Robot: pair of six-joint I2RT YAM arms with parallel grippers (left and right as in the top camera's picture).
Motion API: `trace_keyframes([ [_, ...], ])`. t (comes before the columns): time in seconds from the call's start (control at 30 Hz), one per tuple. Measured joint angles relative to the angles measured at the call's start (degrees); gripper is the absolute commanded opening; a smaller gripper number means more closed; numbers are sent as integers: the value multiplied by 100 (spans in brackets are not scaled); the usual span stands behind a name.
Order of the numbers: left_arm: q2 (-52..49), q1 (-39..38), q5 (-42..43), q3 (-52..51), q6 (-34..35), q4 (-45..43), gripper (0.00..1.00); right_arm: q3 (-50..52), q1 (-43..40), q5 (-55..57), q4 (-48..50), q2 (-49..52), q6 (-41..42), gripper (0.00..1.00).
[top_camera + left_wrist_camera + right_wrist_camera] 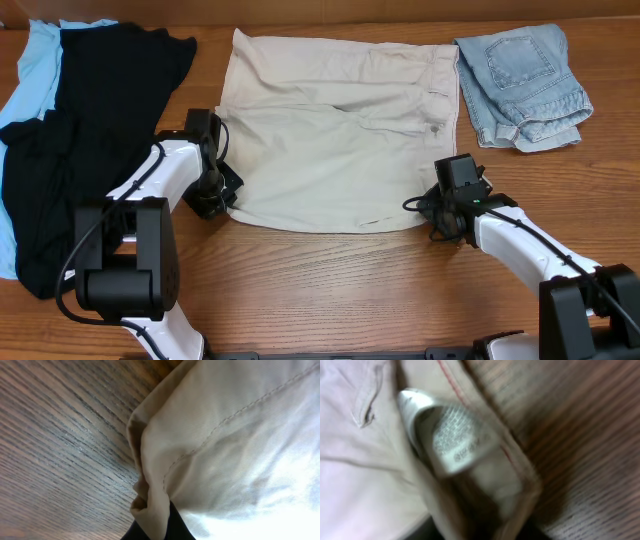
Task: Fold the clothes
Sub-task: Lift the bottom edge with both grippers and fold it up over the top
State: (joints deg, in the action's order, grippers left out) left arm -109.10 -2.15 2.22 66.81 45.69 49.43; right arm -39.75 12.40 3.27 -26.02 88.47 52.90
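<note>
Beige shorts point(330, 150) lie flat mid-counter, nearer the far edge, with a claw at each of their near corners.

The wooden counter point(330, 290) carries a black garment point(100, 130) sprawled along its left edge. It lies partly over a sky-blue piece point(35, 70) at the far left corner, while a faded denim piece point(525, 85) sits crumpled at the far right corner, just beside the shorts. The left gripper point(222, 195) is at the shorts' near left corner. In its wrist view the stitched hem bunches up and is pinched against a dark finger point(177, 527), so this claw is closed on the cloth. The right gripper point(440, 212) touches the near right corner. Its wrist view is blurred, the cloth there is turned back to show a white care label point(457, 435), and the fabric bulges between the jaws, which are slightly open, though I cannot tell whether they are closing.
</note>
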Motion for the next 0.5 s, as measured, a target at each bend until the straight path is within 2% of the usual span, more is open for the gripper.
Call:
trace_keyframes([
  [0.1,-98,7,-39,164,-181,310,4,-87,-15,-68,-310,-26,-11,4],
  [0.23,-334,157,-74,675,-380,1578,4,-256,-155,-428,-1408,-227,-184,4],
  [0.33,-407,321,-76,1449,-483,2573,4,-562,-323,-850,-2273,-498,-511,4],
  [0.5,-409,505,-190,3200,-575,4129,4,-1989,-656,-1567,-3681,-979,-1248,5],
])
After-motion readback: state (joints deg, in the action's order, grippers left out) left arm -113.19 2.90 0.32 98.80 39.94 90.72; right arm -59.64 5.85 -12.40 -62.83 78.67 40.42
